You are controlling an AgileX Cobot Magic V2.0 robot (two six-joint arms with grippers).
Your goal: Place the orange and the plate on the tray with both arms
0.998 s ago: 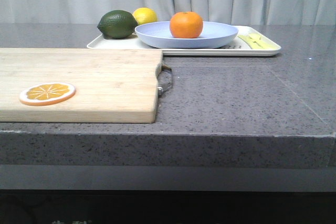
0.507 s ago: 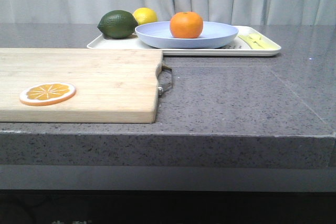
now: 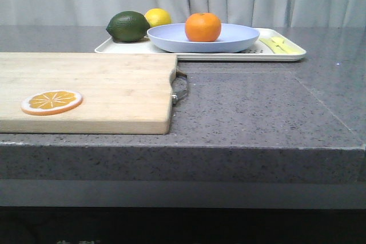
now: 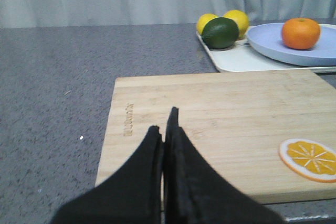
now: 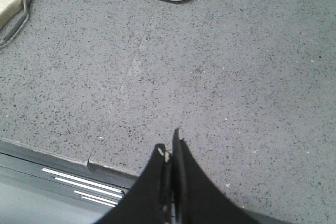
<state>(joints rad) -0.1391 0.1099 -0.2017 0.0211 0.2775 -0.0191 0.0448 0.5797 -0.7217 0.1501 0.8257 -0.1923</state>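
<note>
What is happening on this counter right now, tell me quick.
Nothing is being handled at this moment. The orange sits in the plate, and the plate rests on the tray at the far side of the counter, beside a dark green fruit and a lemon. The left pincer is shut and empty over the wooden cutting board, which holds an orange slice. The right pincer is shut and empty above the bare counter near its front edge.

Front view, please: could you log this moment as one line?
orange: in plate | plate: on tray | left hand: shut, empty | right hand: shut, empty
</note>
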